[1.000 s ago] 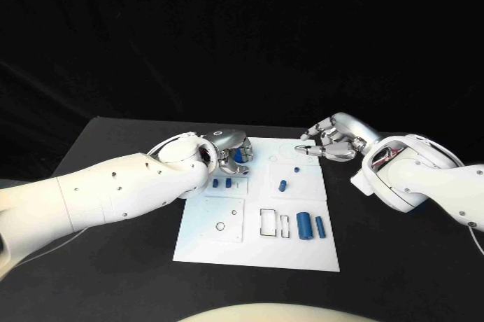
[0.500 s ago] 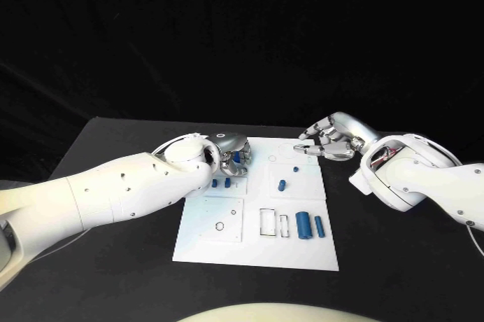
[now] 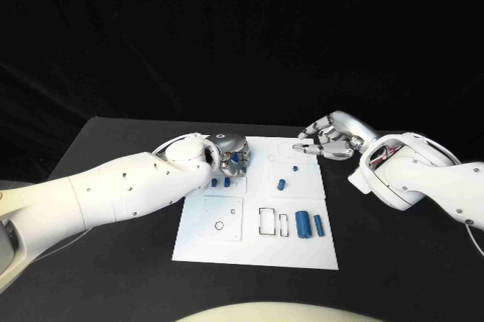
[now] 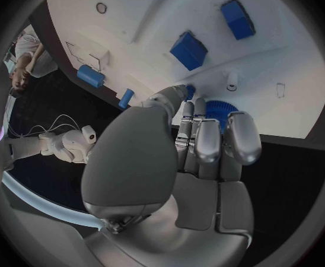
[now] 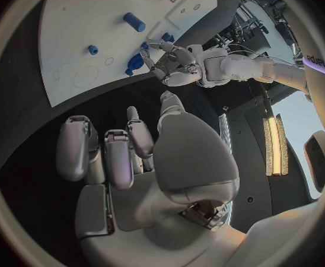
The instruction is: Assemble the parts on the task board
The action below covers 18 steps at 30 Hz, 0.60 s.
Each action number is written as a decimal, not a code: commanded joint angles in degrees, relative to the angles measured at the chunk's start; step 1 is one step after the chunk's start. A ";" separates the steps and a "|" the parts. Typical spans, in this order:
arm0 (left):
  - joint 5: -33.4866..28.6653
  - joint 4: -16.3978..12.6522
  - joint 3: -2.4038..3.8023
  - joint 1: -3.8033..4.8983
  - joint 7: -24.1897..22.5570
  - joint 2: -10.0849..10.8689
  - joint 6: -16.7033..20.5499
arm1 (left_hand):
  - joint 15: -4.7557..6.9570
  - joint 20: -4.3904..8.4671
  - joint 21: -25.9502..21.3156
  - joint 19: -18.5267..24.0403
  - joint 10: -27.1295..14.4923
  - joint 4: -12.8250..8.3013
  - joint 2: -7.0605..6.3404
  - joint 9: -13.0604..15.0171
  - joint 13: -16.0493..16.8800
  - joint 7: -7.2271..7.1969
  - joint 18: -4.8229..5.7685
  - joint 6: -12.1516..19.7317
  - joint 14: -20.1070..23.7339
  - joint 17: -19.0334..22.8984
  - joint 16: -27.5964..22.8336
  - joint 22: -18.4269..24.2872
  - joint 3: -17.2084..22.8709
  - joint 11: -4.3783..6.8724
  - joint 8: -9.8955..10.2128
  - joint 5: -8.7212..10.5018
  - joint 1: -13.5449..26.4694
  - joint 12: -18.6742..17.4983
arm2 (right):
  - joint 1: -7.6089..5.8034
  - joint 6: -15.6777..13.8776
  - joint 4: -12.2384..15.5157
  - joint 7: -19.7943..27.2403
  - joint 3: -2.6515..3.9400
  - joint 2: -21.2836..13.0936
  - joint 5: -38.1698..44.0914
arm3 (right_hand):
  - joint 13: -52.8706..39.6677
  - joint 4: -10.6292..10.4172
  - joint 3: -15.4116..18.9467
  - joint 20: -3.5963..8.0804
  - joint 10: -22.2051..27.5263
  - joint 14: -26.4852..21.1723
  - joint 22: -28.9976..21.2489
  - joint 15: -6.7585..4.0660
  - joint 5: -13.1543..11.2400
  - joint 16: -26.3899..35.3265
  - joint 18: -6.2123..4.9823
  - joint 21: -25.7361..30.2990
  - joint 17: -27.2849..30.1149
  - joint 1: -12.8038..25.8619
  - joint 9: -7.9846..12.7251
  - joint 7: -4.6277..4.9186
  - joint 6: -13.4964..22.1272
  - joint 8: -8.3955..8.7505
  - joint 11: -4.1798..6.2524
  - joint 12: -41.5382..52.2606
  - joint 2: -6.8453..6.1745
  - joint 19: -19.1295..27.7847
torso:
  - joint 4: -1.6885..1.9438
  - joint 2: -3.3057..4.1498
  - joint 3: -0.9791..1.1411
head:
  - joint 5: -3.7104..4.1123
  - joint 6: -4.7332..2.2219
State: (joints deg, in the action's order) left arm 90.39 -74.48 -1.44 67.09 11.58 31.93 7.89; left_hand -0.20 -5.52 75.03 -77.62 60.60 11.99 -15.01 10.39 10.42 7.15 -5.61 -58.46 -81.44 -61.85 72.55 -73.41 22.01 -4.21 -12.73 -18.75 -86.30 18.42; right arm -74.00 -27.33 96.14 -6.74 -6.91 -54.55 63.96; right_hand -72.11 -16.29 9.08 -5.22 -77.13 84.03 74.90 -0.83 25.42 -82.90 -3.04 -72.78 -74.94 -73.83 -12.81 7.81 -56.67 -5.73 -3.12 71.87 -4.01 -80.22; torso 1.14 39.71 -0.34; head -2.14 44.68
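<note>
The white task board [image 3: 252, 246] lies in the middle of the black table. At its far left corner my left hand [image 3: 230, 157] grips a small blue part [image 3: 239, 156] between thumb and fingers; in the left wrist view the same blue part [image 4: 220, 110] sits at the fingertips [image 4: 240, 137], just over the board [image 4: 133, 18]. My right hand [image 3: 328, 141] hovers at the board's far right corner, fingers apart and slightly curled, holding nothing. In the right wrist view my right hand [image 5: 126, 151] is bare.
Two small blue blocks [image 3: 220, 183] lie near my left hand. Two short blue pegs [image 3: 283, 183] [image 3: 296, 170] stand mid-board. Two blue cylinders [image 3: 303, 222] [image 3: 319, 225] lie at the near right beside a rectangular slot [image 3: 268, 221]. A round hole [image 3: 220, 226] is at the near left.
My left arm has shifted a little while its hand keeps the blue part at the board's far left corner. The right hand has barely moved.
</note>
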 commanded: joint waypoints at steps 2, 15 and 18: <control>0.13 0.11 0.04 -0.07 -0.20 -0.37 -1.47 | 0.33 0.12 1.02 -0.86 1.57 -0.43 1.14 -0.14 -0.21 -0.06 1.25 -0.91 -0.59 -0.44 0.77 -0.85 0.86 0.19 0.49 0.27 -0.36 -0.34 | 0.04 0.02 0.10 0.45 0.00 0.01 0.26 | 0.05 -0.13 0.33 0.06 0.40 2.71 4.45 -0.25 0.29 0.37 -1.15 0.19 -1.58 0.14 -0.07 -0.05 0.01 -0.26 0.10 -0.27 0.51 0.25 | -0.05 0.02 -0.01 | 0.02 0.01; -0.34 0.97 0.03 -0.40 -0.68 -0.91 -1.67 | 0.48 0.30 1.69 -1.24 2.58 -0.87 1.43 -0.30 -0.50 -0.06 1.41 -1.43 -0.72 -0.76 1.30 -1.60 1.37 0.35 0.92 0.35 -0.51 -0.92 | 0.04 0.13 0.12 0.41 0.00 0.06 0.26 | -0.05 -0.12 0.37 0.06 0.31 2.71 4.46 -0.26 0.31 0.40 -1.15 0.20 -1.56 0.10 -0.07 -0.06 0.01 -0.27 0.11 -0.17 0.57 0.24 | 0.02 0.02 -0.01 | 0.09 0.14; -0.43 1.14 0.03 -0.48 -0.73 -1.00 -1.81 | 0.50 0.32 1.81 -1.29 2.80 -0.92 1.52 -0.35 -0.55 -0.04 1.44 -1.47 -0.76 -0.85 1.42 -1.73 1.46 0.38 1.06 0.37 -0.49 -1.03 | 0.04 0.15 0.11 0.41 0.00 0.08 0.26 | -0.05 -0.12 0.37 0.06 0.31 2.71 4.46 -0.26 0.31 0.40 -1.15 0.20 -1.56 0.10 -0.07 -0.06 0.01 -0.27 0.11 -0.17 0.57 0.24 | -0.03 0.03 -0.01 | 0.10 0.15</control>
State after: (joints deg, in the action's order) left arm 90.28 -73.35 -1.37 66.75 11.37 31.10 7.11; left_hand 0.21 -5.12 76.55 -78.44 63.04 11.05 -14.17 10.09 9.91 7.05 -4.85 -59.57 -81.84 -62.66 73.65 -74.95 23.27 -3.81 -11.86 -18.75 -86.83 17.74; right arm -74.00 -27.33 96.17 -6.73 -6.91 -54.50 63.95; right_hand -72.12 -16.29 9.08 -5.22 -77.13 84.03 74.95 -0.83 25.42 -82.68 -3.04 -72.78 -74.93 -73.83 -12.80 7.80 -56.67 -5.73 -3.12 71.87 -4.01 -80.22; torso 1.15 39.72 -0.35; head -2.03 44.80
